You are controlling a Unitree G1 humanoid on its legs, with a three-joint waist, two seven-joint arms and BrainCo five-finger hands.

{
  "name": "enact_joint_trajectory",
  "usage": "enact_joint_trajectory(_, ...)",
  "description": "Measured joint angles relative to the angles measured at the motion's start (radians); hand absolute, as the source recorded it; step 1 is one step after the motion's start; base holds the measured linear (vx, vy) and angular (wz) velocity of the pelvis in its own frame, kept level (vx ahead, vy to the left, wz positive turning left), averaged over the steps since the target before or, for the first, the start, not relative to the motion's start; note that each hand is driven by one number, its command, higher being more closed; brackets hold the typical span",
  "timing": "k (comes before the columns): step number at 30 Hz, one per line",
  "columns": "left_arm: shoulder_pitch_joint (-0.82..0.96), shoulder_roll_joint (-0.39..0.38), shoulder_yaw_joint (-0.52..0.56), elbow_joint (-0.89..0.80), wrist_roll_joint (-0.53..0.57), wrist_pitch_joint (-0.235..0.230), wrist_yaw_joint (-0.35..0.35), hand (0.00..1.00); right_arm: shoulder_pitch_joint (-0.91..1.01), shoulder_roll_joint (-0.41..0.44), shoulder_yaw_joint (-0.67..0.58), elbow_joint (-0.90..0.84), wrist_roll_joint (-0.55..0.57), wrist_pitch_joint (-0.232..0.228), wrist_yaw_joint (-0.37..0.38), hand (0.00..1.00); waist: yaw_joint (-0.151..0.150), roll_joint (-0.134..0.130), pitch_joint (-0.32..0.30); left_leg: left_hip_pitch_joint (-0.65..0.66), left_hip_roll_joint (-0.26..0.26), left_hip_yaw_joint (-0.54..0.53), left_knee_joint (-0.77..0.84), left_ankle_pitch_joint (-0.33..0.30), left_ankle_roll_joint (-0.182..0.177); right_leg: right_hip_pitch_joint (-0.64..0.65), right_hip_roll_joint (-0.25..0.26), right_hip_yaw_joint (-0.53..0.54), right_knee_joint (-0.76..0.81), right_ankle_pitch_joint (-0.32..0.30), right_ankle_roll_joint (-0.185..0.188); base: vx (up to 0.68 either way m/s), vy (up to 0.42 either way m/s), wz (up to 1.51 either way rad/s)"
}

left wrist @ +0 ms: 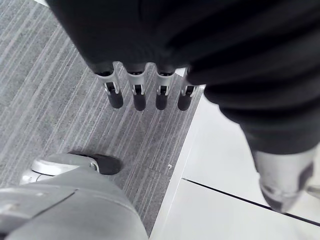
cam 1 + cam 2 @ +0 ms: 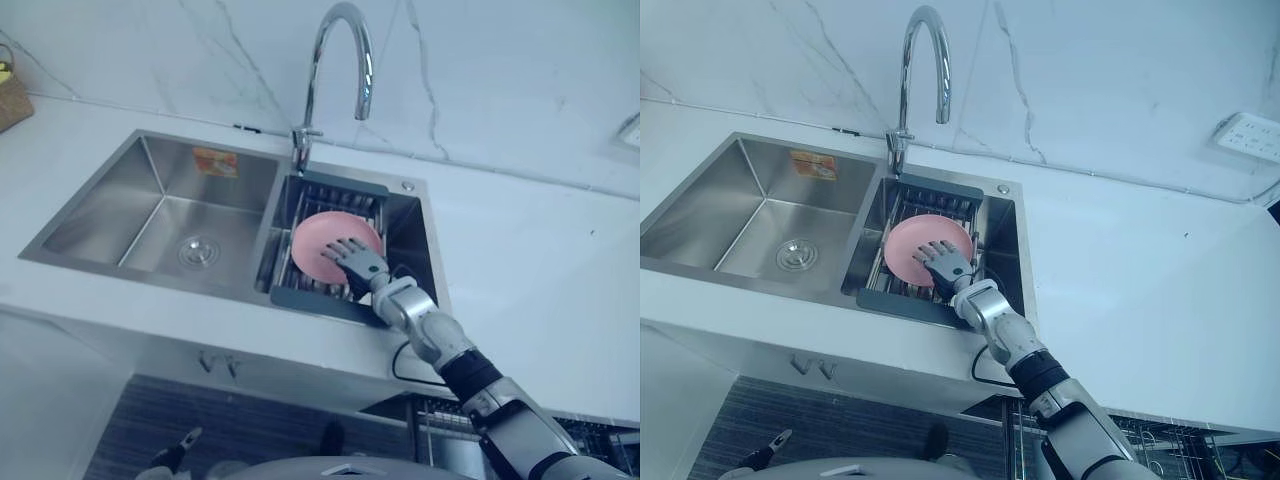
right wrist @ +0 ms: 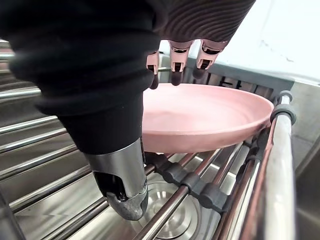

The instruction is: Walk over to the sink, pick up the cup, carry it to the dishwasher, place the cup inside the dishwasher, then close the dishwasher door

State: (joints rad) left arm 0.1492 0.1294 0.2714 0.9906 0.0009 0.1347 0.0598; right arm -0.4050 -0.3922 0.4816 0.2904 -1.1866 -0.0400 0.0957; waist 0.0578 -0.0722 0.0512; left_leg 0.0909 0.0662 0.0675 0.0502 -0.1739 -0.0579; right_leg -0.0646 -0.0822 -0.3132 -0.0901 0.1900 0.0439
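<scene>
Right fingers (image 3: pixel 172 60): nearly straight and spread, reaching over the top of the pink plate (image 3: pixel 210 112); whether the tips touch it cannot be told.
Right thumb (image 3: pixel 122 190): points down beside the plate's near rim, apart from it, gripping nothing.
Right hand (image 2: pixel 358 262): open over the plate, with its arm coming in from the lower right.
Pink plate: lies tilted on the rack (image 3: pixel 280 150), empty side up.
Rack: metal bars in a dark frame, set in the right basin of the sink (image 2: pixel 160 220).
Faucet (image 2: pixel 335 60): curved, standing behind the divider between the two basins.
Counter (image 2: pixel 540 260): white, all round the sink.
Left hand (image 1: pixel 139 95): fingers straight and relaxed, hanging above grey floor (image 1: pixel 50 100), holding nothing.
</scene>
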Motion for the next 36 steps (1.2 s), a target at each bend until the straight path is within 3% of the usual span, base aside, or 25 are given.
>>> enact_joint_trajectory(10,-0.002,0.000,-0.018,-0.001,-0.021,0.002,0.001,0.00,-0.014,0.033,0.025,0.073,-0.039,0.114,-0.043,1.00,0.006,-0.006,0.001,0.014,0.000,-0.001,-0.001,0.000,-0.001,0.017,0.000,-0.002,0.000,-0.002,0.000,0.00,0.000,0.00)
enact_joint_trajectory(17,-0.013,-0.002,-0.019,-0.001,-0.037,0.013,0.002,0.00,-0.047,0.039,0.024,0.122,-0.038,0.135,-0.062,1.00,0.015,-0.005,0.001,0.014,0.001,0.000,-0.002,-0.004,-0.006,0.017,0.001,-0.003,0.000,-0.003,-0.002,0.00,0.000,0.00)
enact_joint_trajectory(29,-0.018,-0.003,-0.016,-0.026,-0.037,0.012,0.021,0.00,-0.018,0.038,-0.047,0.075,0.053,0.127,-0.258,1.00,0.012,0.004,0.037,0.025,0.003,0.016,-0.002,-0.003,-0.006,0.026,0.001,0.000,0.000,-0.004,-0.001,0.00,0.000,0.00)
enact_joint_trajectory(32,-0.011,-0.004,-0.007,-0.035,-0.037,0.010,0.024,0.00,0.019,0.034,-0.065,-0.002,0.092,0.090,-0.318,1.00,0.005,0.021,0.049,0.029,0.006,0.024,-0.001,-0.003,-0.005,0.028,0.002,0.002,0.000,-0.005,0.001,0.01,0.007,-0.01)
enact_joint_trajectory(36,-0.006,-0.004,0.001,-0.035,-0.036,-0.002,0.028,0.00,0.047,0.027,-0.066,-0.046,0.113,0.049,-0.325,1.00,0.000,0.022,0.050,0.034,0.010,0.039,-0.001,-0.003,-0.005,0.029,0.007,0.005,0.000,-0.007,0.000,0.02,0.014,-0.03)
